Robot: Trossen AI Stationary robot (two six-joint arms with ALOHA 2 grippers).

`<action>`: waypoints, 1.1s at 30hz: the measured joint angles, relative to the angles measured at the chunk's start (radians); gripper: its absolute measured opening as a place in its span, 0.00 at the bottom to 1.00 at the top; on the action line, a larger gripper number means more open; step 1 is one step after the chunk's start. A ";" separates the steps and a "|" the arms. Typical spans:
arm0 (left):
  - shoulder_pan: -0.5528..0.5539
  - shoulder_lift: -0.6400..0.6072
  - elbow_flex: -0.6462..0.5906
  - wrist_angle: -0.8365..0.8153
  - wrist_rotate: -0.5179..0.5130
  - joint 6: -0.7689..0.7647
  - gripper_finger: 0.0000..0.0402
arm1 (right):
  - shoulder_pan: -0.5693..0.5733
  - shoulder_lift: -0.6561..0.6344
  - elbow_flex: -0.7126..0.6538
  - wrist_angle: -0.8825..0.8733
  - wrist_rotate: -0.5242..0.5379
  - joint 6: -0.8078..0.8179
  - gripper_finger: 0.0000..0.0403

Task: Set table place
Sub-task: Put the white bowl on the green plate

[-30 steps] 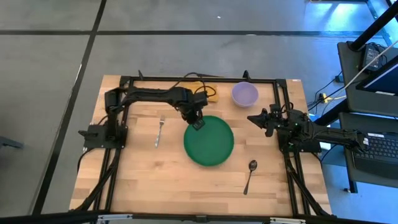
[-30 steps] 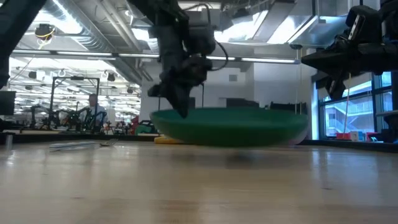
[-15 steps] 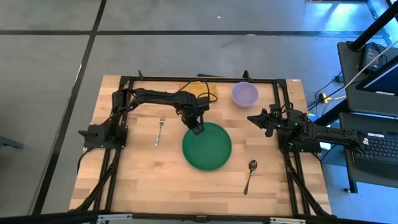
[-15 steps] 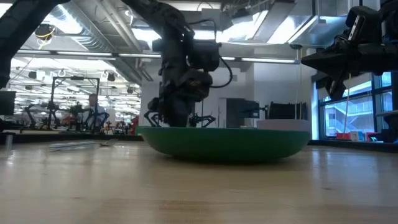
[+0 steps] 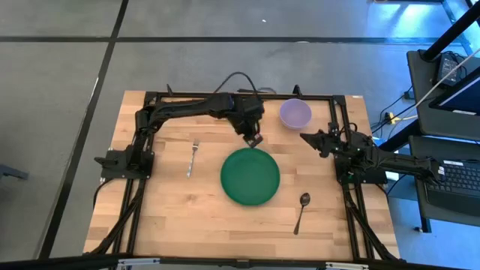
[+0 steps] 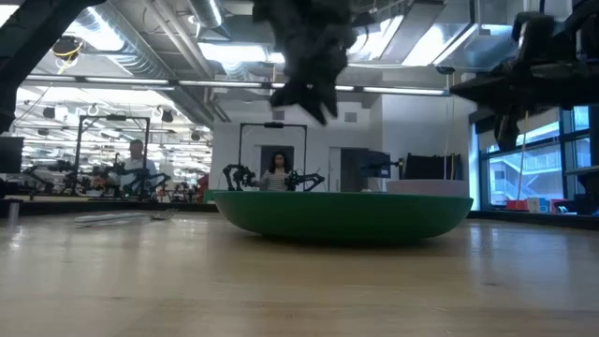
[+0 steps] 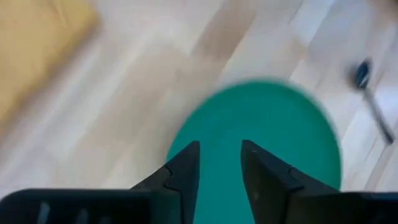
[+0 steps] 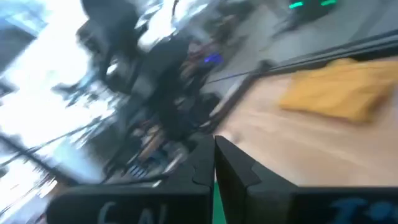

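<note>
Black left jaws: I see my left gripper [image 5: 254, 139] a little apart, holding nothing, raised above the plate's far edge.
Right jaws: my right gripper [image 5: 304, 137] pressed together, waiting near the bowl.
Plate [image 5: 250, 175]: green, flat on the table [image 5: 172, 210], mid-table.
Bowl [image 5: 295, 113]: lilac, far side.
Fork [image 5: 192, 158]: left of plate.
Spoon [image 5: 301, 211]: right, nearer.
Cloth [image 7: 34, 46]: yellow, beside the bowl, partly hidden under my left arm.

Plate [image 5: 250, 175] between fork [image 5: 192, 158] and spoon [image 5: 301, 211]
</note>
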 joint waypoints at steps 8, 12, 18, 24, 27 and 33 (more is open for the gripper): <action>0.001 0.000 0.176 0.001 -0.075 0.139 0.27 | 0.000 -0.001 0.090 0.212 -0.089 -0.027 0.04; 0.001 0.000 0.219 0.006 -0.077 0.181 0.28 | 0.000 0.001 0.270 -0.071 -0.100 -0.161 0.04; 0.001 0.000 0.220 0.047 -0.077 0.192 0.27 | 0.000 0.066 0.613 -0.637 -0.048 -0.281 0.04; 0.000 0.000 0.220 0.043 -0.077 0.192 0.25 | 0.000 0.109 0.783 -0.692 -0.048 -0.423 0.04; 0.000 0.000 0.220 0.043 -0.077 0.192 0.25 | 0.000 0.120 0.809 -0.712 -0.051 -0.460 0.04; 0.000 0.000 0.220 0.043 -0.077 0.192 0.28 | 0.000 0.136 0.807 -0.958 -0.036 -0.431 0.04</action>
